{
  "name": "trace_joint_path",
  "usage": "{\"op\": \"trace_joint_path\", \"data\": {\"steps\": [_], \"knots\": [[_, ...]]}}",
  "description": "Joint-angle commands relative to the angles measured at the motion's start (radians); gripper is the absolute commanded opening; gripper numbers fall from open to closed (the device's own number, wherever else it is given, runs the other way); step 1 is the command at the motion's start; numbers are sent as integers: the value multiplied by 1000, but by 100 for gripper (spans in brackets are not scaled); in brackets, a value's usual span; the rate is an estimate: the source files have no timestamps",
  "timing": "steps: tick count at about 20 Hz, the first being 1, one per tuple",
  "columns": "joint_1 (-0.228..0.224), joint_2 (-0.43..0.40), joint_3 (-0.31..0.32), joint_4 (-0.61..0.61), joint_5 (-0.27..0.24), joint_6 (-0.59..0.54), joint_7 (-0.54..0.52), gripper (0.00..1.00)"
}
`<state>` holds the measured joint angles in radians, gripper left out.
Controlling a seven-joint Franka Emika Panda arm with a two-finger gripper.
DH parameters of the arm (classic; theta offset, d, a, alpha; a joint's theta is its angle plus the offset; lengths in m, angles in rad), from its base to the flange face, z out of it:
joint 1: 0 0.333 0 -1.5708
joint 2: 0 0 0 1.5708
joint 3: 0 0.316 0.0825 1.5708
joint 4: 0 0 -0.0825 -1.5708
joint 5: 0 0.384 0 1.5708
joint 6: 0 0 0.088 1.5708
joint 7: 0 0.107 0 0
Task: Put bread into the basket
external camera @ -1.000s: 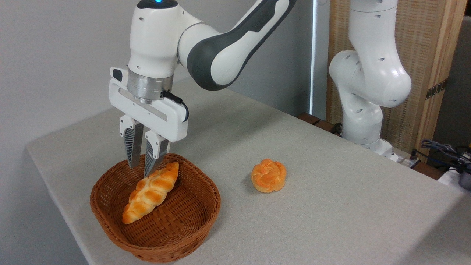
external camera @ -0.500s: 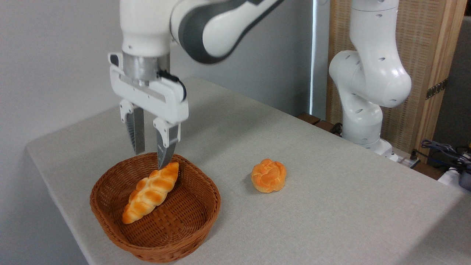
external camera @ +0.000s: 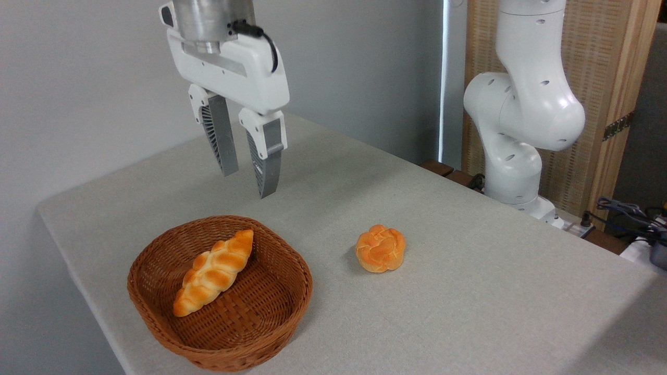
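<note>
The bread, a long braided golden-orange loaf with pointed ends, lies diagonally inside the basket, a shallow oval of reddish-brown wicker near the table's front left. My gripper hangs well above the basket's far rim, open, with nothing between its two ribbed grey fingers. It touches neither the loaf nor the basket.
A small round knotted orange bun sits on the grey table to the right of the basket. The arm's white base stands at the table's back right, with cables beyond it. The table's left edge runs close to the basket.
The gripper has let go of the bread, opened wider and risen up out of the basket, moving back past its far rim. The loaf stays where it lay.
</note>
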<state>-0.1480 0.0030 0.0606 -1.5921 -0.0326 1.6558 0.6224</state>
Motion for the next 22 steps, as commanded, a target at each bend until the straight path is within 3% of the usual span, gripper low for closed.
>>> {"op": "trace_joint_path", "data": {"steps": [1, 8, 13, 22], "knots": [[-10, 17, -10, 55, 83, -73, 3, 100], [-12, 15, -10, 55, 63, -74, -4, 100], [-12, 14, -1, 54, 7, -80, -20, 100], [4, 14, -27, 46, 7, -105, -20, 100]]}}
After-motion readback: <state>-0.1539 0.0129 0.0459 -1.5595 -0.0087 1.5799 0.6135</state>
